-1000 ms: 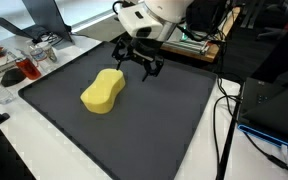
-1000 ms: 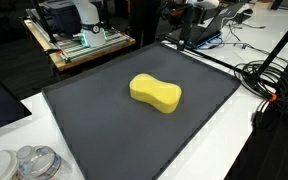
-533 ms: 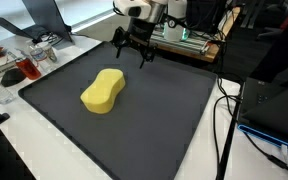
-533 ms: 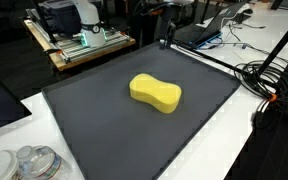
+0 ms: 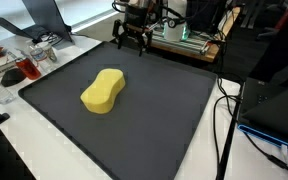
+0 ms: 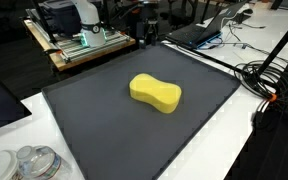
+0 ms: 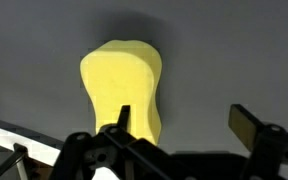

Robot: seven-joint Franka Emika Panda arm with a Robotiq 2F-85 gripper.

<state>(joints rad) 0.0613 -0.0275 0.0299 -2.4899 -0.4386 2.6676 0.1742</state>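
Exterior views show a white surface [image 5: 34, 140] [image 6: 14, 130] carrying a large dark grey mat [image 5: 164, 110] [image 6: 104, 120] with a thin raised border; the mat covers most of the surface. Beyond its far edge stands a wooden cart [image 6: 84, 42] loaded with lab equipment. Whether that equipment bears any writing cannot be told at this size.

A yellow sponge [image 5: 103, 91] [image 6: 155, 93], peanut-shaped with a narrowed waist, lies flat on the mat near its middle and touches nothing else. Its faces are plain, with no readable print. In the wrist view the sponge [image 7: 124, 85] fills the upper centre of the picture, its long axis running away from the camera.

The black end effector [image 5: 131, 44] [image 6: 149, 35] hangs in the air over the far border of the mat, well apart from the sponge. Its fingers are spread wide and hold nothing. In the wrist view the end effector [image 7: 184, 125] frames the lower edge, and one finger [image 7: 124, 120] overlaps the near end of the sponge in the picture only.

Black cables [image 6: 259, 80] trail across the surface beside the mat. A red can [image 5: 31, 68] stands off the mat, and round clear containers [image 6: 29, 162] sit at a near corner.
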